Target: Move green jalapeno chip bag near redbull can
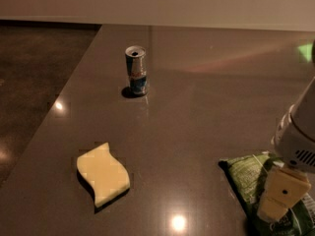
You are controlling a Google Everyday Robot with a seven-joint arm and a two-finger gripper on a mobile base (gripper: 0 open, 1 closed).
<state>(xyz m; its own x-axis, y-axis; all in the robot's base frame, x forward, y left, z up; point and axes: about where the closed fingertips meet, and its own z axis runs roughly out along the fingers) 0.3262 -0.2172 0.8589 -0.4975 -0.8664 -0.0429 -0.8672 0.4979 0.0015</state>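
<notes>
The green jalapeno chip bag (245, 179) lies flat at the table's front right, its right part cut off by the frame edge and partly covered by my arm. My gripper (272, 211) hangs down from the right, right over the bag's middle and touching or almost touching it. The redbull can (136, 71) stands upright at the far middle-left of the table, well away from the bag and the gripper.
A pale yellow wavy sponge (103, 174) lies at the front left of the dark table (197, 107). The table's left edge runs diagonally, with dark floor (34, 73) beyond it. A pale wall runs along the back.
</notes>
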